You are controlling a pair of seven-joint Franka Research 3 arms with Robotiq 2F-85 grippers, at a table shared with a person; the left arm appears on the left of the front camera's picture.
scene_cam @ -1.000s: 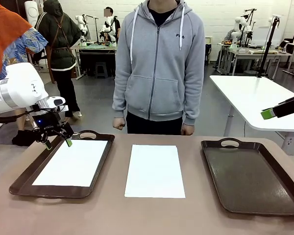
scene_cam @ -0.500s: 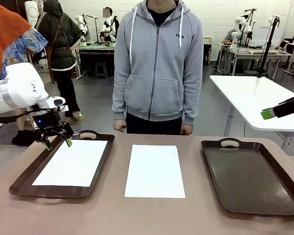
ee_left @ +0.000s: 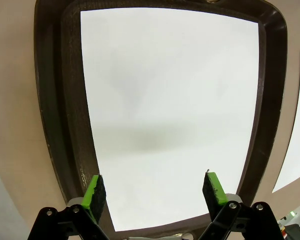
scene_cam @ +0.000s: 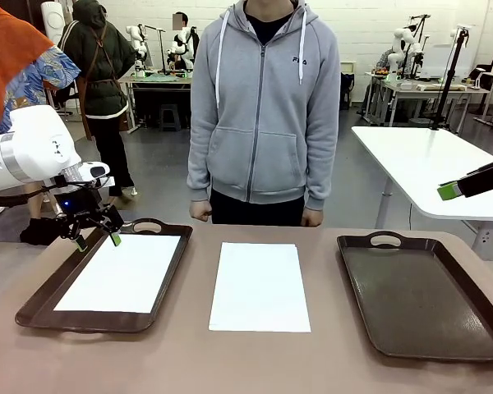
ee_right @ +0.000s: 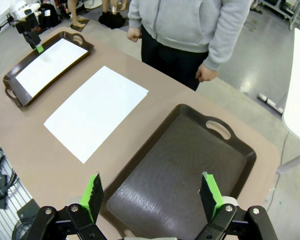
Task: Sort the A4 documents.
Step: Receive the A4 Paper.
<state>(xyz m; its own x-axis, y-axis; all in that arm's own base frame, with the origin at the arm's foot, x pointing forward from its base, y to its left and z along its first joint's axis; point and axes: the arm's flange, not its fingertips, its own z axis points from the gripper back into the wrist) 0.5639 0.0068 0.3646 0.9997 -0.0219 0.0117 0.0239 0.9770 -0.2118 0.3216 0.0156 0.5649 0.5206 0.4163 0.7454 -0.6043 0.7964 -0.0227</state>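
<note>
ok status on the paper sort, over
Left gripper open above sheet in left tray, right gripper open above right tray. Second sheet on table between trays. Nothing blocking.

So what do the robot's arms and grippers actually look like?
The left arm is glossy white with a grey band and a small blue light near the wrist. The left gripper and right gripper are black two-finger claws with bright green pads at the tips.
</note>
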